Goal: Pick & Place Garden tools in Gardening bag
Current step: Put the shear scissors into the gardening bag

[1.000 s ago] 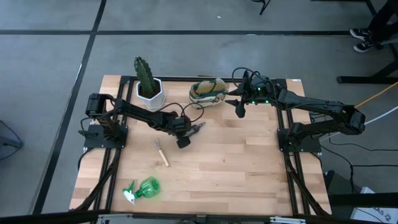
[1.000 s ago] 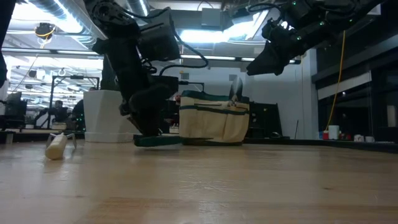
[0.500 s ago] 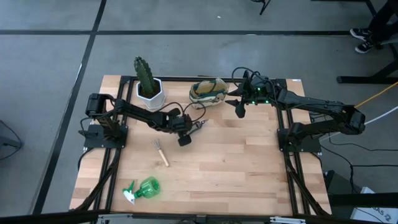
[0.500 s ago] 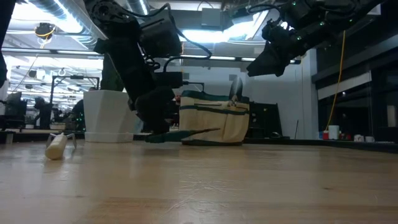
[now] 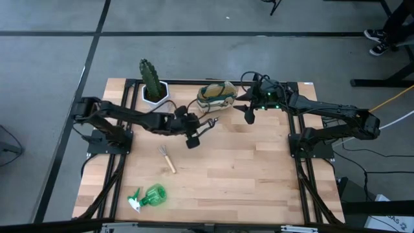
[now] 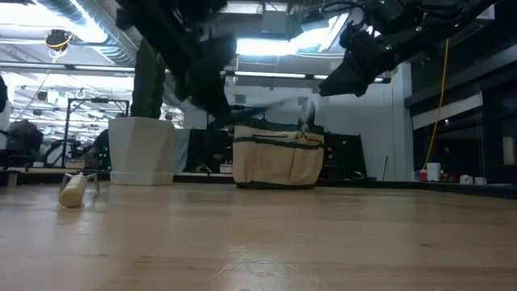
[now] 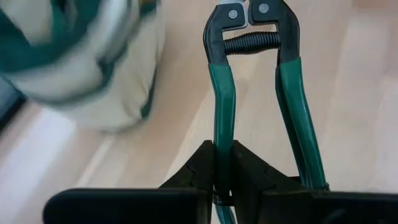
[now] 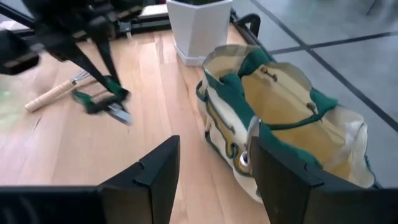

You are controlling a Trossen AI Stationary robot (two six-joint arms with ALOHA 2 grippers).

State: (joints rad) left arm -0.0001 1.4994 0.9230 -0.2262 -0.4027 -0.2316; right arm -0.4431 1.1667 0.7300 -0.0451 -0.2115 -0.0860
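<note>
On the near edge of the pale wooden-plank table (image 5: 246,168), a green plastic spray bottle (image 5: 150,196) lies on its side, with a wooden-handled metal rake (image 5: 167,158) resting a little farther in. Above the boards beyond them, the left gripper (image 5: 191,138) carries green-handled black pruners (image 7: 258,99) clear of the surface, its fingers (image 7: 202,165) pinching just one of the two handles. That one-sided hold looks like the risk: the pruners could swivel or slip out on the way over, or catch on the rim of the olive-green and cream fabric gardening bag (image 5: 217,94), which stands near the table's far edge with its mouth open. The right gripper (image 5: 248,115) hovers just beside the bag, fingers spread and empty, close enough that the two arms could crowd each other. A green cactus in a white hexagonal pot (image 5: 155,92) stands left of the bag. Beyond lies a grey floor (image 5: 52,58) crossed by dark lines, and a workshop under strip lights.
</note>
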